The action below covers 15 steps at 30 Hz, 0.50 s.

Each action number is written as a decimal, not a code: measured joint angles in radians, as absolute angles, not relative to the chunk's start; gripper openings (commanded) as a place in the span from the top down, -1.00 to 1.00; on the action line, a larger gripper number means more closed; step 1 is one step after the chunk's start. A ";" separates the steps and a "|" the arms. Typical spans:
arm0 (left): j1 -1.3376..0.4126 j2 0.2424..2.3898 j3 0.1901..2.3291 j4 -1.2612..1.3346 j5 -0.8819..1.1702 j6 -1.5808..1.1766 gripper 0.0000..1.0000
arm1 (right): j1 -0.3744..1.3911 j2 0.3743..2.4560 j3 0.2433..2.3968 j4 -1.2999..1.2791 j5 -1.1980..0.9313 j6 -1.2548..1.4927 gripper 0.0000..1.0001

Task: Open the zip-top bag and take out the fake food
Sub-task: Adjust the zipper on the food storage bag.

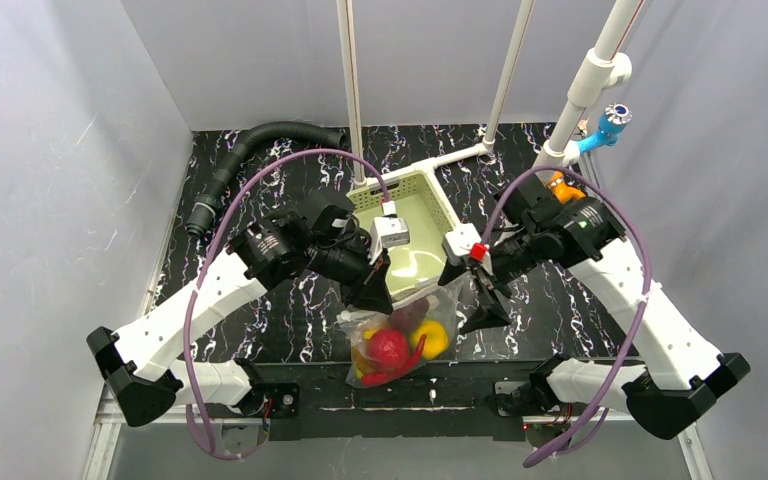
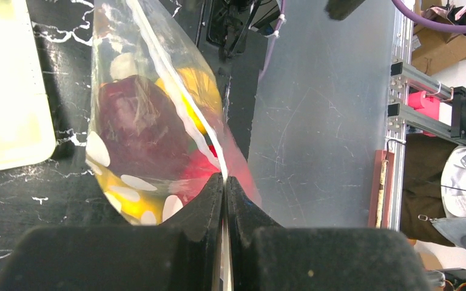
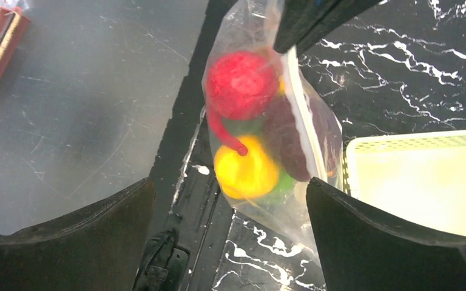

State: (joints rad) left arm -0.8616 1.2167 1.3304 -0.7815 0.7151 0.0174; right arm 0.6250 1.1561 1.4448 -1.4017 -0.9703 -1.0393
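Left wrist view: left gripper [image 2: 225, 183] pinches clear dotted plastic zip-top bag [image 2: 118, 63] of fake food [image 2: 136, 121]; right gripper [image 3: 230, 209] spread

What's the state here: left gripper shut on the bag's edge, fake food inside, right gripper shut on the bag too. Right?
Not the right gripper: it is open, jaws spread wide, clamping nothing, as the right wrist view shows. The rest stands: left gripper shut on the zip-top bag's edge, fake food inside.
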 measured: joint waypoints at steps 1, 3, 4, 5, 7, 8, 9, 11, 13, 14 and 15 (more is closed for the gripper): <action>-0.862 1.217 1.330 -0.777 0.718 0.019 1.00 | 0.636 1.167 1.448 -1.380 -0.951 -1.016 -0.99; -0.864 1.213 1.319 -0.750 0.726 0.023 1.00 | 0.657 1.188 1.451 -1.339 -0.916 -0.976 -0.99; -0.865 1.209 1.311 -0.740 0.727 0.025 1.00 | 0.666 1.197 1.451 -1.323 -0.899 -0.961 -0.99; -0.867 1.204 1.300 -0.725 0.730 0.025 1.00 | 0.677 1.206 1.451 -1.306 -0.883 -0.942 -0.99; -0.870 1.194 1.277 -0.702 0.736 0.026 1.00 | 0.694 1.220 1.451 -1.277 -0.857 -0.915 -0.99; -0.871 1.188 1.265 -0.688 0.738 0.026 1.00 | 0.701 1.229 1.451 -1.263 -0.845 -0.899 -0.99; -0.873 1.183 1.256 -0.678 0.741 0.026 1.00 | 0.705 1.239 1.453 -1.251 -0.835 -0.887 -0.99; -0.875 1.177 1.243 -0.661 0.746 0.025 1.00 | 0.711 1.263 1.466 -1.234 -0.830 -0.863 -0.99; -0.875 1.175 1.235 -0.646 0.749 0.025 1.00 | 0.714 1.284 1.482 -1.221 -0.828 -0.846 -0.99; -0.875 1.174 1.231 -0.638 0.749 0.025 1.00 | 0.714 1.296 1.492 -1.213 -0.828 -0.837 -1.00; -0.875 1.173 1.226 -0.628 0.750 0.024 1.00 | 0.715 1.305 1.498 -1.204 -0.828 -0.829 -0.93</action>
